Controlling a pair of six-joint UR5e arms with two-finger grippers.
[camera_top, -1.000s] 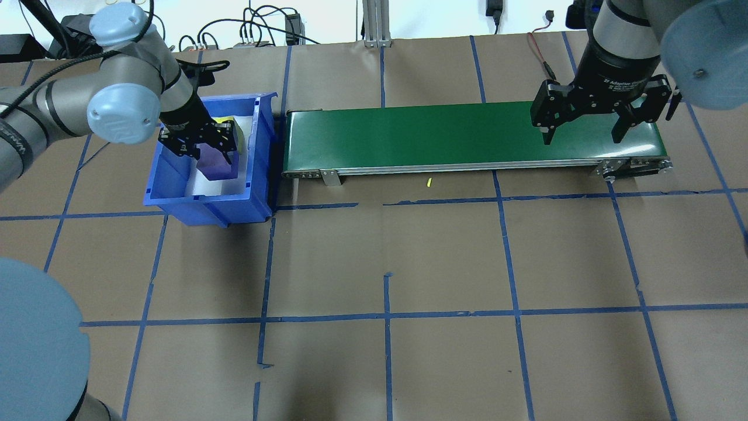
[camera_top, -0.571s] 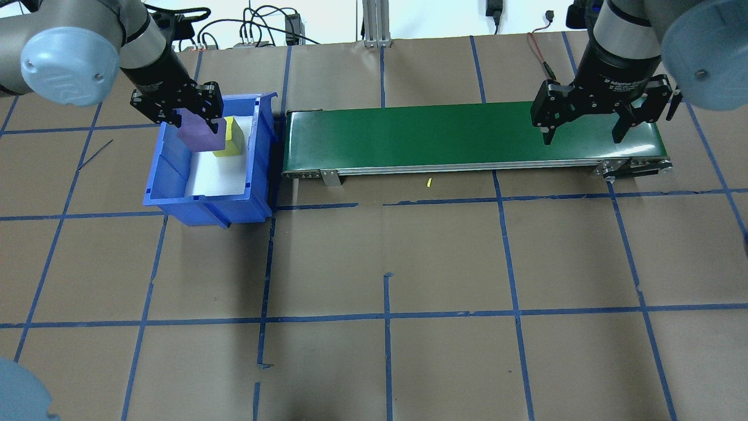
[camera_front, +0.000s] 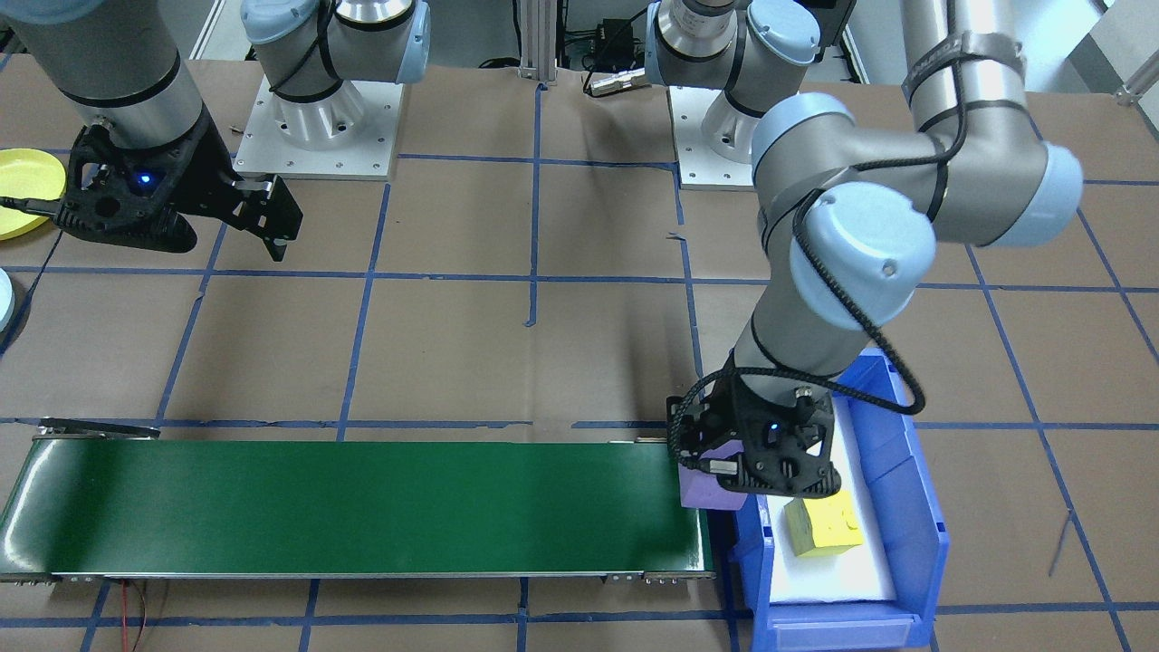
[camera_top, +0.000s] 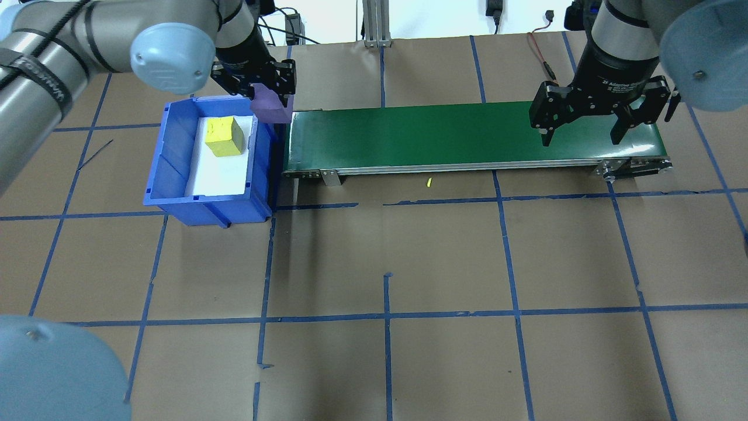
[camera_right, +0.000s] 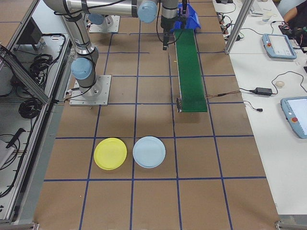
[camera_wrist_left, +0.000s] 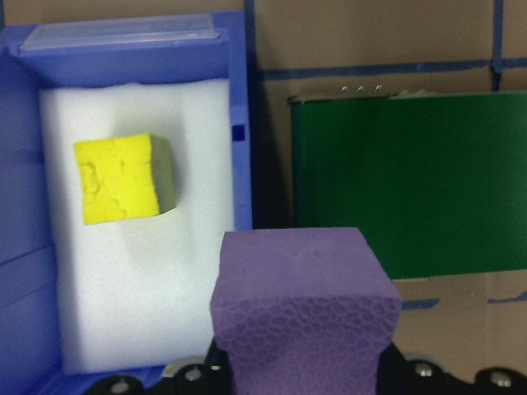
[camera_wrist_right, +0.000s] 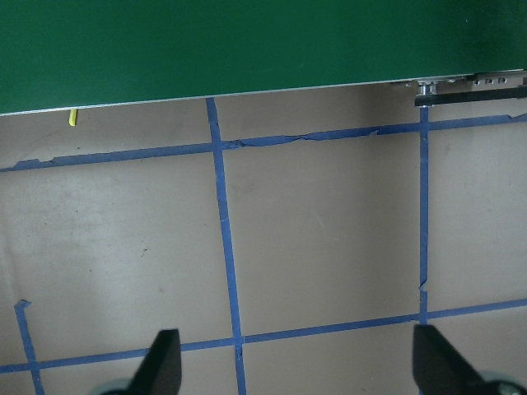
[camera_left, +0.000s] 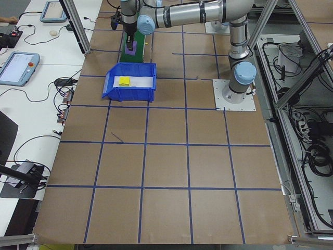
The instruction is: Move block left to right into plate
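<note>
I see the left gripper (camera_top: 261, 88) clamped on the purple block (camera_top: 270, 107), carried above the blue bin's (camera_top: 175, 175) wall beside the green conveyor belt (camera_top: 438, 131). My right gripper (camera_top: 581, 126) hangs spread wide over the belt's far end.

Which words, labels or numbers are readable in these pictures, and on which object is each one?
"Adaptive": white print on the right gripper wrist band; the characters before and after it are too blurred.
Raised lettering on the left arm: too blurred to read.
Nothing readable on the blocks, bin or belt.
</note>
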